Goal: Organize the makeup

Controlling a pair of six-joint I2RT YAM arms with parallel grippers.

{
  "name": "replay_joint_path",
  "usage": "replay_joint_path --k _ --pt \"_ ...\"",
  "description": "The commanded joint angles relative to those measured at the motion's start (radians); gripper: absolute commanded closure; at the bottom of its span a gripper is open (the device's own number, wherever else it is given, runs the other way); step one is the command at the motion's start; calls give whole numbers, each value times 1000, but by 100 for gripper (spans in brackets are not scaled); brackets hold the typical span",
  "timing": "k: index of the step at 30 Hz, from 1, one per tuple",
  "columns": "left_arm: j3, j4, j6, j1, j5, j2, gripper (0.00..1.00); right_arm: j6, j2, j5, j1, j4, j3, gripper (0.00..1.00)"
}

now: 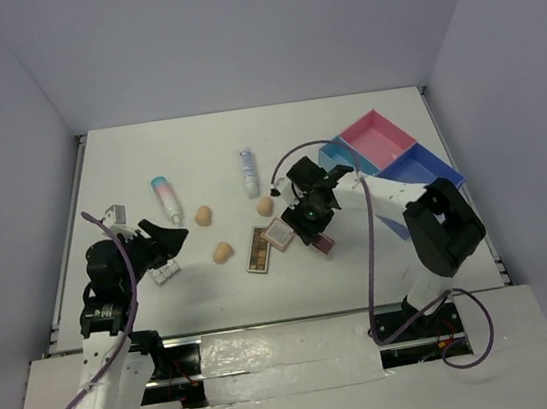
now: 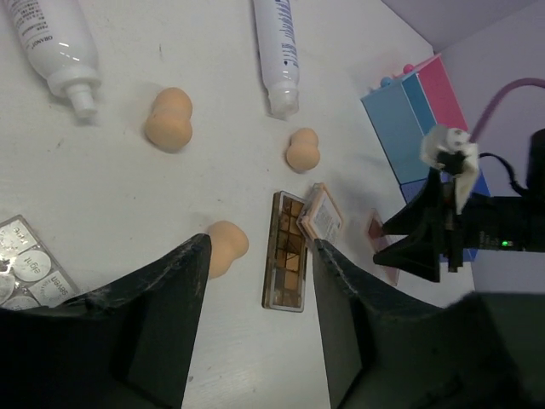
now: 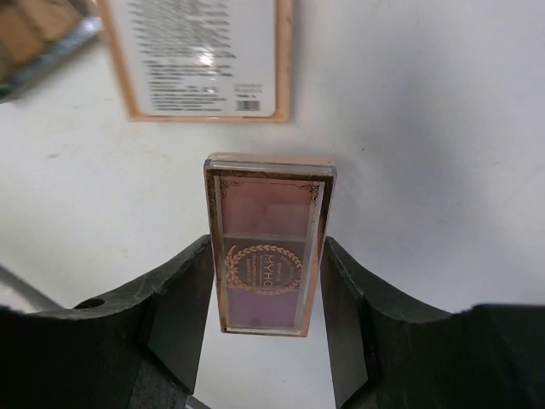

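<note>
Now pinching pink palette (image 3: 268, 213), likely stiff, light, slick, by its long edges in right hand (image 3: 267, 256); left hand (image 2: 260, 251) apart

There's a pink and blue divided tray (image 1: 378, 140) sitting far right on the white table (image 1: 195, 144). Plain pale walls (image 1: 230, 29) all round.

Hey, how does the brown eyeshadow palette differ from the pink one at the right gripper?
The brown palette shows a grid of small tan and brown pans; the pink palette has a few wide pink and purple bands with a gold emblem. The brown palette lies free on the table; the pink palette sits between the right gripper's fingers. The brown palette looks longer than the pink palette. Both are flat rectangles.
</note>
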Motion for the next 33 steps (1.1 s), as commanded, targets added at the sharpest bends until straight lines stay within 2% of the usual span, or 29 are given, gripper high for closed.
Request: replay_joint_path --k 1,4,6,8,12,15,18,27,33 --pt "-2 74 6 -2 33 24 38 -140 -151 -122 -27 -6 66 100" --pt "-2 106 10 -2 56 53 58 -220 -216 -193 -72 -4 95 100" --pt "-3 129 15 -2 69 73 62 -255 -234 -207 -107 2 126 100" --pt "-3 143 17 -4 78 87 62 -269 -245 -215 -139 5 166 100" --pt "-11 148 17 -4 82 101 49 -249 -218 -221 -237 24 253 100" --pt "-11 148 17 -2 79 102 29 -222 -173 -222 -322 36 328 100" --pt "-11 148 18 -2 75 99 18 -214 -116 -219 -400 39 414 100" --pt "-8 134 26 -2 73 99 11 -203 88 -239 -598 -9 632 99" --pt "-17 134 20 -2 70 91 10 -213 164 -241 -674 -33 681 96"
